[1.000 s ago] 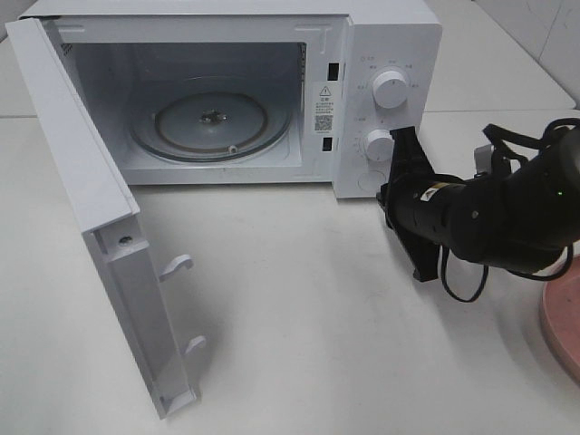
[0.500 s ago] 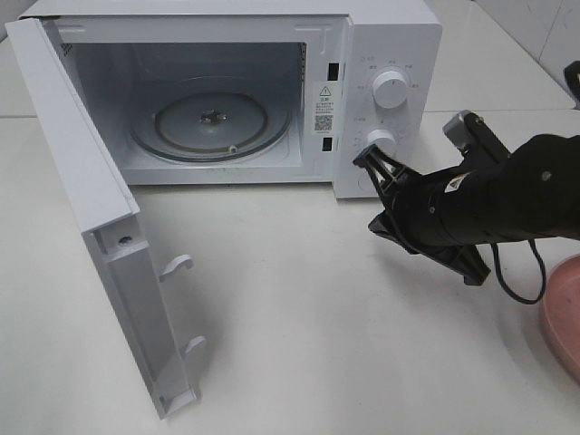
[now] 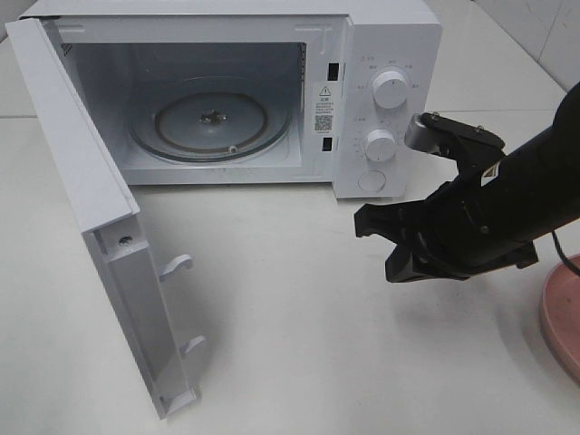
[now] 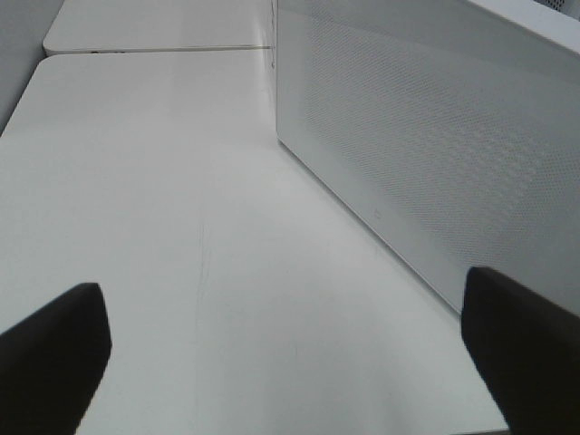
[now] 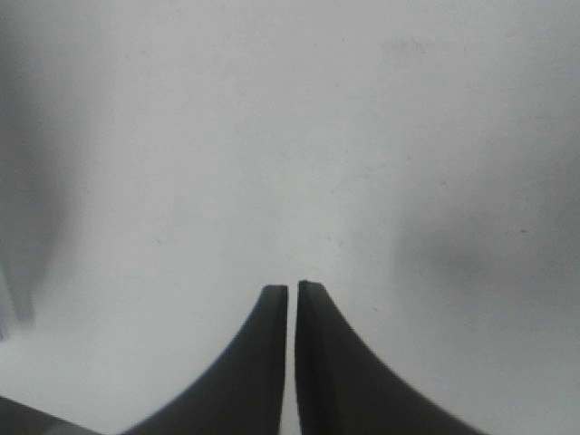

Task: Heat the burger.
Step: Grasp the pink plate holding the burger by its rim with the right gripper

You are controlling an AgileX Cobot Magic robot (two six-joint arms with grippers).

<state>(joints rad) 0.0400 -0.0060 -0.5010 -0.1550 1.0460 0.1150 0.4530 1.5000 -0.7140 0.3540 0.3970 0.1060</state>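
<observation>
The burger is out of view in every frame. My right gripper (image 3: 373,243) hangs over the bare table in front of the microwave's control panel (image 3: 388,109), pointing left. In the right wrist view its two dark fingers (image 5: 263,362) stand almost touching, with only a thin slit and nothing between them. My left gripper (image 4: 290,362) is open: its two fingertips (image 4: 54,335) sit far apart at the corners of the left wrist view, over the table beside the microwave's perforated side wall (image 4: 435,154). The left arm does not show in the exterior high view.
The white microwave (image 3: 362,27) stands at the back with its door (image 3: 91,217) swung wide open to the left, latch hooks sticking out. A glass turntable (image 3: 213,122) lies inside. A pink plate (image 3: 564,313) sits at the right edge.
The right arm has swung away from the microwave's knobs, down and toward the table's front, its wrist turning over. The microwave and its door have not moved.
</observation>
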